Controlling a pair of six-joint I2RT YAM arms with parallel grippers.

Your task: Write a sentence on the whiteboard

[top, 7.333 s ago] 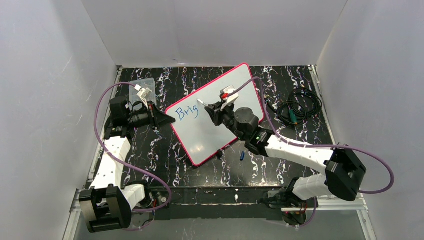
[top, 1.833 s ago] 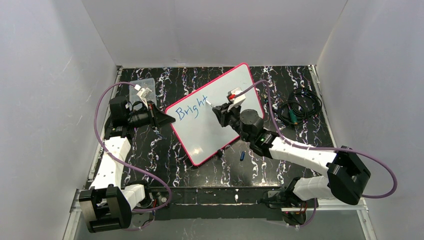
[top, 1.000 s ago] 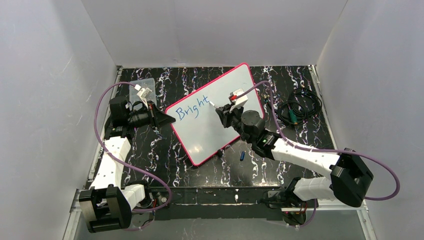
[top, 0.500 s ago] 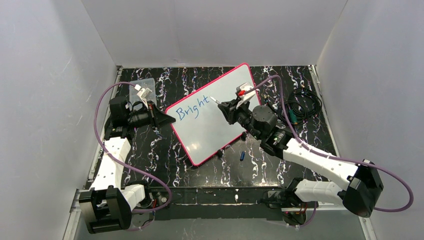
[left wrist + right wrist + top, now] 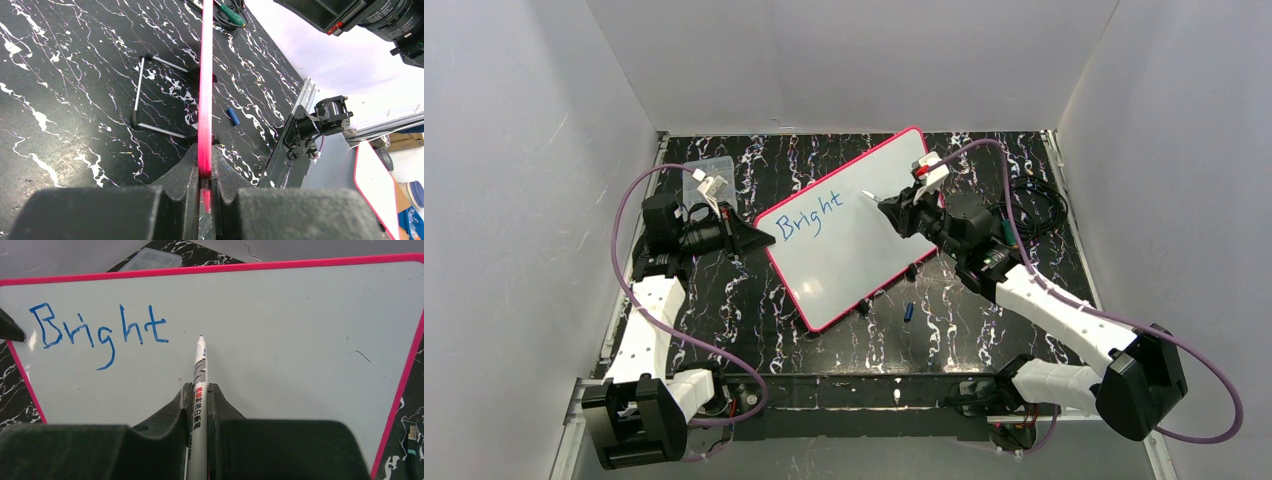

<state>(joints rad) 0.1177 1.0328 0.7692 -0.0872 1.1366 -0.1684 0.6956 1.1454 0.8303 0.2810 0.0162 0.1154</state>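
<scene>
The whiteboard stands tilted on a stand, its pink-red rim clamped edge-on between the shut jaws of my left gripper at the board's left corner. Of the sentence, the blue word "Bright" shows near the upper left of the board. My right gripper is shut on a white marker. The marker's tip points at the blank board just right of the "t". Whether the tip touches the surface I cannot tell.
A clear plastic box lies behind the left gripper. A coil of black cable sits at the right. A small blue cap lies on the black marbled table in front of the board. The board's wire stand shows behind it.
The word grew from "Brig" to "Bright" earlier. Over the last second the right arm swung right and back, carrying the marker tip away from the "t". The left gripper held still.
</scene>
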